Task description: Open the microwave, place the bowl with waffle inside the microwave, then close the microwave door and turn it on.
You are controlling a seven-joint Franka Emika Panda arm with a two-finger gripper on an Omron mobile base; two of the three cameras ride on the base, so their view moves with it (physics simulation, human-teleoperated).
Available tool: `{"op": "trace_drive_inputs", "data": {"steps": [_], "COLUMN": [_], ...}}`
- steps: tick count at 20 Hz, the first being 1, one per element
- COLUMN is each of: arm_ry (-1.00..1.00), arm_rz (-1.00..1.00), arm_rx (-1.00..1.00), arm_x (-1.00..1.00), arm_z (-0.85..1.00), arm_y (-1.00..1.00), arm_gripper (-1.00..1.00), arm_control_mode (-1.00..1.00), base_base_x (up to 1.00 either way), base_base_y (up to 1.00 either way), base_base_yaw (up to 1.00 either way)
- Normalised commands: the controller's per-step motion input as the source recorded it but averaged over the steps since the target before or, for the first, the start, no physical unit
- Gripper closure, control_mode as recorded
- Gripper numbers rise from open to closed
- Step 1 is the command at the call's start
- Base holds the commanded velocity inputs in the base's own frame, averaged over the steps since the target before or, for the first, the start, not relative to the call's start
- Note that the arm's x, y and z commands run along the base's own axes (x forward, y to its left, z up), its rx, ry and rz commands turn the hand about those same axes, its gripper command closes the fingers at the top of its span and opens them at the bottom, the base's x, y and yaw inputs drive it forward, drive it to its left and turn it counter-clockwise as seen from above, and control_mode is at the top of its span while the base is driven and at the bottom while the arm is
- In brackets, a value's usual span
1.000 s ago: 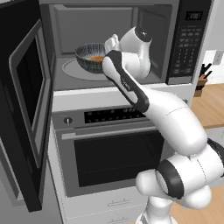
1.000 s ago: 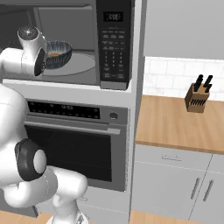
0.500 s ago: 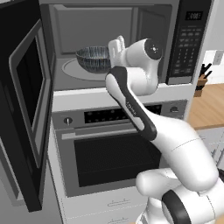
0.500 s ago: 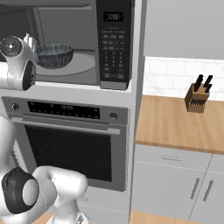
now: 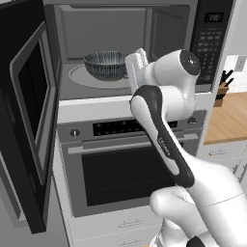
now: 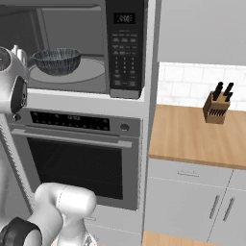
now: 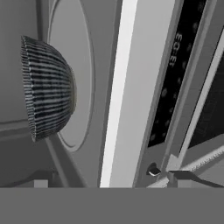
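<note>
— Where is the bowl [image 5: 105, 64] sitting?
— On the turntable [image 6: 89, 69] inside the microwave [image 5: 120, 46], whose door [image 5: 26, 106] is hanging wide open to the left.
— And the gripper [image 5: 136, 63]?
— It is hovering just outside the cavity, right of the bowl, fingers spread apart and holding nothing, above the oven [image 6: 77, 153].

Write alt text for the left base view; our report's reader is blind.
A round dark grey-blue streaked bowl sits on the turntable inside the black built-in microwave, its door swung wide open at left. The white robot arm rises in front, above a steel-fronted oven.
</note>
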Motion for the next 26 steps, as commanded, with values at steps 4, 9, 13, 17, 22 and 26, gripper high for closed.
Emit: {"op": "trace_drive_inputs", "data": {"steps": [4, 9, 13, 17, 22, 26], "arm_ry": [0.19, 0.22, 0.23, 0.12, 0.04, 0.07], "arm_rz": [0.02, 0.02, 0.03, 0.08, 0.1, 0.1], "arm_rx": [-0.02, -0.01, -0.01, 0.0, 0.0, -0.01], "arm_x": [-0.75, -0.72, -0.47, -0.3, -0.25, -0.23], "arm_z": [-0.32, -0.39, -0.51, -0.58, -0.65, -0.8], "arm_y": [0.0, 0.0, 0.07, 0.11, 0.27, 0.41], "arm_gripper": [-1.0, 1.0, 1.0, 1.0, 1.0, 1.0], "arm_control_mode": [-1.0, -1.0, -1.0, -1.0, -1.0, -1.0], "base_base_x": [0.0, 0.0, 0.0, 0.0, 0.0, 0.0], "base_base_y": [0.0, 0.0, 0.0, 0.0, 0.0, 0.0], "base_base_yaw": [0.0, 0.0, 0.0, 0.0, 0.0, 0.0]}}
